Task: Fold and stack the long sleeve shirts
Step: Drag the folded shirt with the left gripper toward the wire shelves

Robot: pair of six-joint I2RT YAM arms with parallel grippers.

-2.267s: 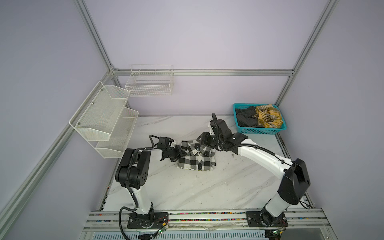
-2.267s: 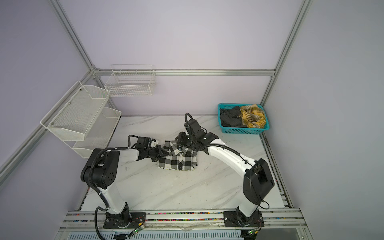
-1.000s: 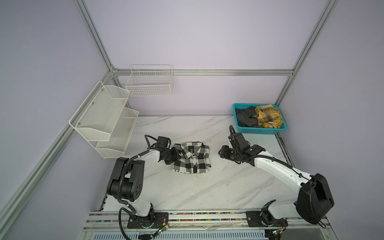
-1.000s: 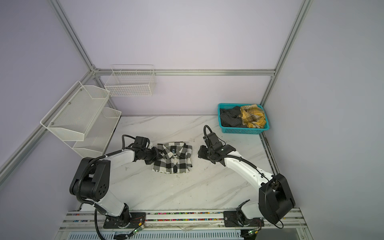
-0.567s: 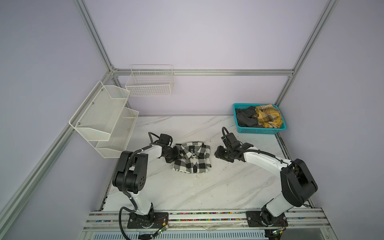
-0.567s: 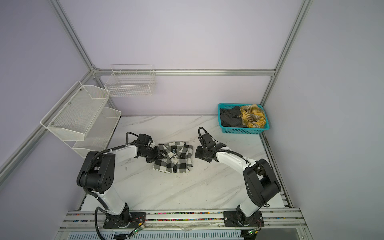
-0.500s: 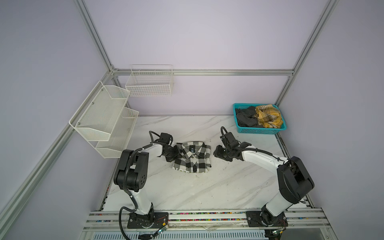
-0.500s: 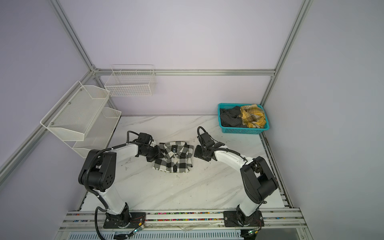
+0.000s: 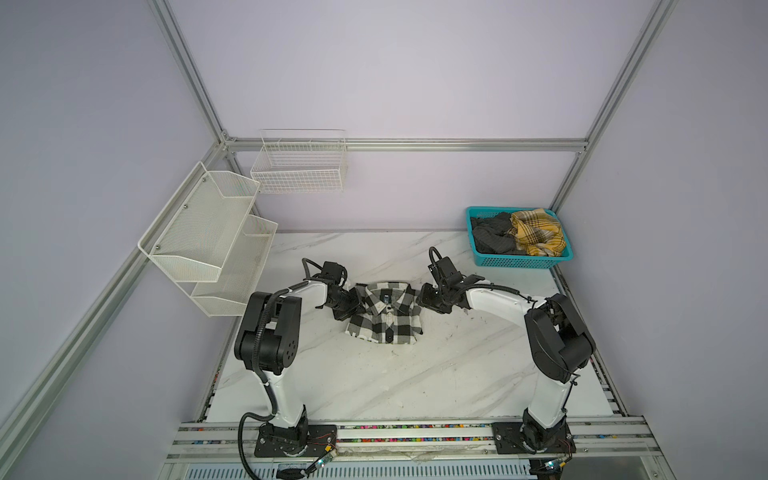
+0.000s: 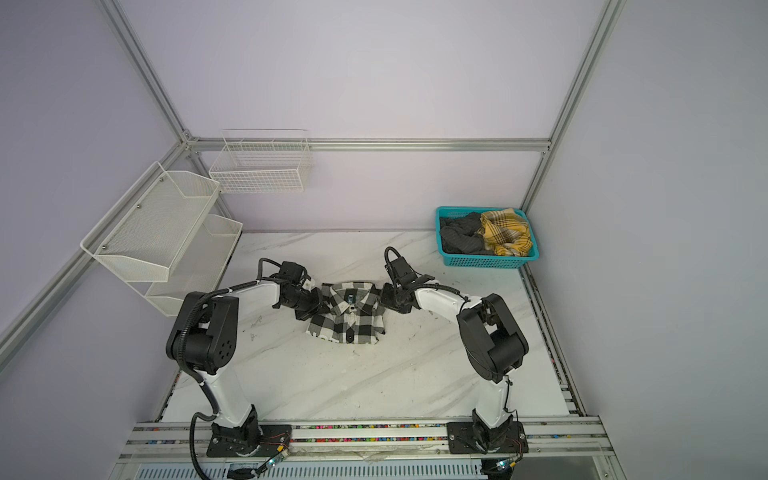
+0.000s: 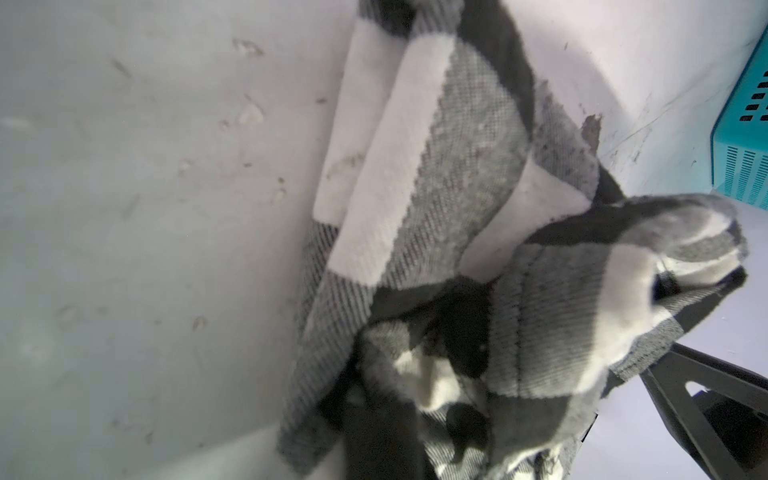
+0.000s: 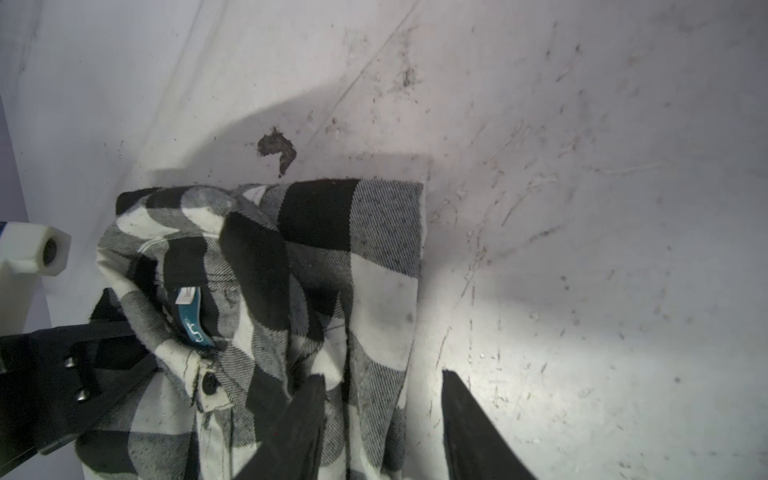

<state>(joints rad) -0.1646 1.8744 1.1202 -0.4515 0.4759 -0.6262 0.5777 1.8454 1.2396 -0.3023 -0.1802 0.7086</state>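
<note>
The black-and-white checked cloth shirt [image 9: 386,318] lies folded, buttons up, in the middle of my white marble bench [image 9: 374,386]. My left fingers [image 9: 352,307] are clamped on its shoulder edge. My right fingers [image 12: 291,424] stand apart, straddling the opposite edge.

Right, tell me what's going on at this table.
Two robot arms are folding a checked shirt that lies front up on the table. The left fingers are shut on one shoulder of it. The right fingers are open, straddling the opposite edge and not gripping yet. More clothes sit in the basket at the back.
</note>
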